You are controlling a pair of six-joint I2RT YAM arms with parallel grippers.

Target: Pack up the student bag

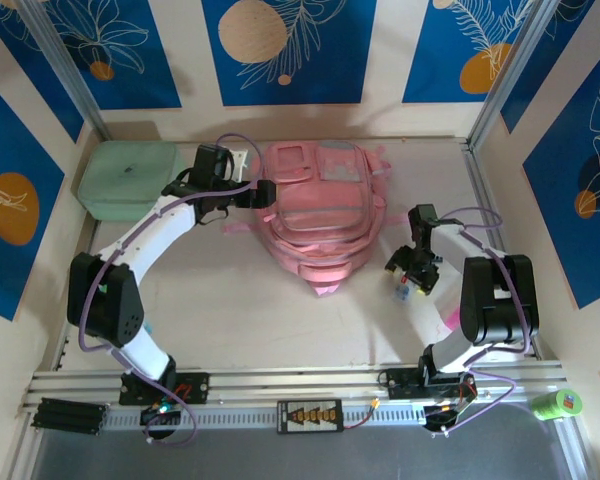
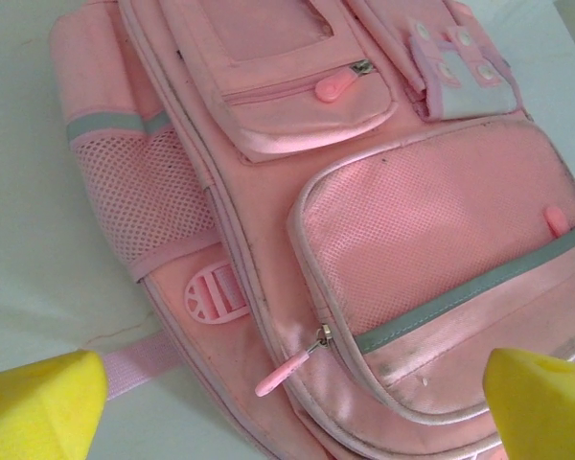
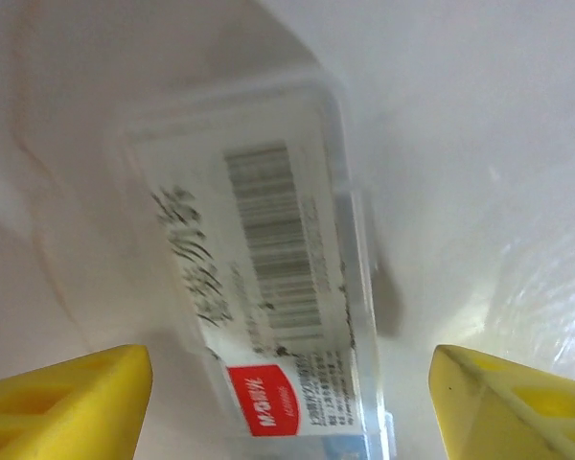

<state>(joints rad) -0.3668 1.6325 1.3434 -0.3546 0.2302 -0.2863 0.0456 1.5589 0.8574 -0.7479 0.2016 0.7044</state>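
Note:
The pink student bag (image 1: 318, 214) lies flat at the back middle of the table, front pockets up. My left gripper (image 1: 264, 193) hovers at the bag's left edge, open; in the left wrist view its yellow fingertips (image 2: 40, 401) straddle a pink zipper pull (image 2: 286, 373) on the student bag (image 2: 364, 192) below. My right gripper (image 1: 408, 270) is open, low over the table right of the bag. Between its yellow fingertips (image 3: 67, 398) lies a clear plastic box (image 3: 268, 307) with a barcode and a red label, not gripped.
A mint green case (image 1: 127, 178) sits at the back left, behind the left arm. A small colourful item (image 1: 405, 292) lies under the right gripper. A green tape roll (image 1: 558, 404) rests off the table's front right. Blue patterned walls enclose the table on three sides.

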